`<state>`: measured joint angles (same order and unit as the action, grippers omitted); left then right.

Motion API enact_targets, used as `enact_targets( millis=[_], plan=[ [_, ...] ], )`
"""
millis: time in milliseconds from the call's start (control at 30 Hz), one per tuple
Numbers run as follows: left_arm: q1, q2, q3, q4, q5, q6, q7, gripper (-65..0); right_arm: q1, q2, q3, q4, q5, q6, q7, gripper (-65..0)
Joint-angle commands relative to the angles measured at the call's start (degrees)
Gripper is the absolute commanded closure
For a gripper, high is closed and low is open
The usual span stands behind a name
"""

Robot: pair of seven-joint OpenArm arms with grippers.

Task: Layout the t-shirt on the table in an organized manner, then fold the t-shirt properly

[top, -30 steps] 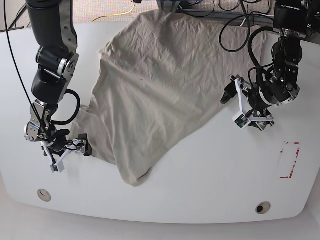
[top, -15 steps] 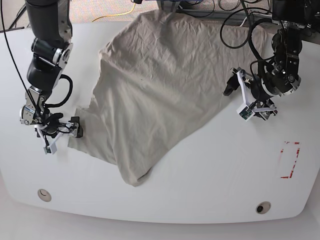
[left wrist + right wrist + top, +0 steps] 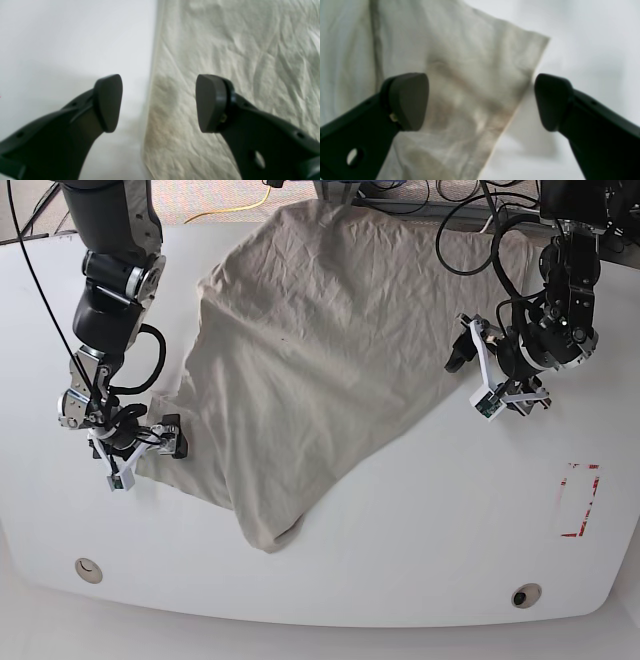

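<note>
The khaki-grey t-shirt (image 3: 300,370) lies wrinkled and skewed on the white table (image 3: 420,510), running from the far edge down to a bunched point near the front. My left gripper (image 3: 468,380) hovers at the shirt's right edge. In the left wrist view it (image 3: 158,102) is open and straddles that edge, one finger over bare table (image 3: 75,37), the other over cloth (image 3: 237,50). My right gripper (image 3: 145,458) is at the shirt's lower left corner. The right wrist view shows it (image 3: 481,101) open, with a flap of shirt (image 3: 470,75) between the fingers, not pinched.
A red-outlined rectangle mark (image 3: 580,500) sits at the right. Two small round holes (image 3: 88,569) (image 3: 525,594) are near the front edge. Black cables (image 3: 470,240) loop over the far right of the table behind the left arm.
My right gripper swung left, then came back onto the shirt's lower left corner. My left gripper shifted slightly, stayed at the shirt's right edge, and its jaws narrowed a little.
</note>
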<state>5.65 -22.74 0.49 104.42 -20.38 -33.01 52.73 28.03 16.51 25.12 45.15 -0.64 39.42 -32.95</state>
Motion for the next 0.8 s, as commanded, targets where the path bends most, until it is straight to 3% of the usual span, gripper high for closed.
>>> enact_targets(
  millis=[0, 167, 367, 667, 767],
  plan=[
    [-0.77, -0.60, -0.45, 1.03, -0.50, 0.09, -1.08, -40.6, 0.94, -0.21, -0.03, 1.84, 0.51, 0.58, -0.85, -65.0],
    [0.02, -0.60, -0.54, 1.03, -0.50, 0.09, -1.08, -40.7, 0.85, -1.17, -0.03, 1.93, 0.51, 0.58, -0.85, -60.1],
    [0.72, -0.60, -0.80, 1.03, -0.50, 0.00, -1.08, -40.7, 0.85, -1.52, -0.03, 1.93, 0.51, 0.58, -0.85, -41.4],
    [3.80, 0.81, -11.44, 1.38, -0.59, 0.00, -1.08, -40.4, 0.94, -1.88, -0.03, 1.93, 0.51, 0.58, -0.85, -0.8],
    [4.68, 2.57, -16.80, 1.38, -0.59, 0.00, -1.08, -40.4, 0.94, -1.88, -0.03, 1.93, 0.51, 0.58, -0.85, -1.0]
  ],
)
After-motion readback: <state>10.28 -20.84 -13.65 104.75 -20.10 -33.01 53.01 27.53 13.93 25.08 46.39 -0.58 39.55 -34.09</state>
